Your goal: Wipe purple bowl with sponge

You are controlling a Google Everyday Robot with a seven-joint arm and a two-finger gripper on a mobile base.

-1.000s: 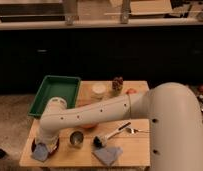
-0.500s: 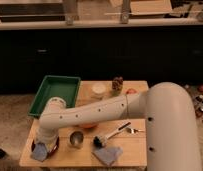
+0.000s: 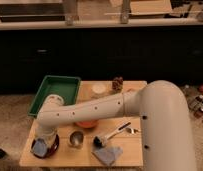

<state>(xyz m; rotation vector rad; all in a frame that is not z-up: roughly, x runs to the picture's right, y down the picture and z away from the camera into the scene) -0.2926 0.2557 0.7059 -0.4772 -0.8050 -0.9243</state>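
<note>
Tool [image 3: 45, 141] at purple bowl [image 3: 54, 146], sponge [image 3: 39, 148] inside

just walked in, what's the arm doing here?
The arm reaches across the table to the corner at the picture's lower left, with the pincer down over the purple bowl. The sponge sits at the bowl, right under the pincer, so it looks mid-wipe. The cup, brush and cloth lie nearby, apart from the arm.
</note>
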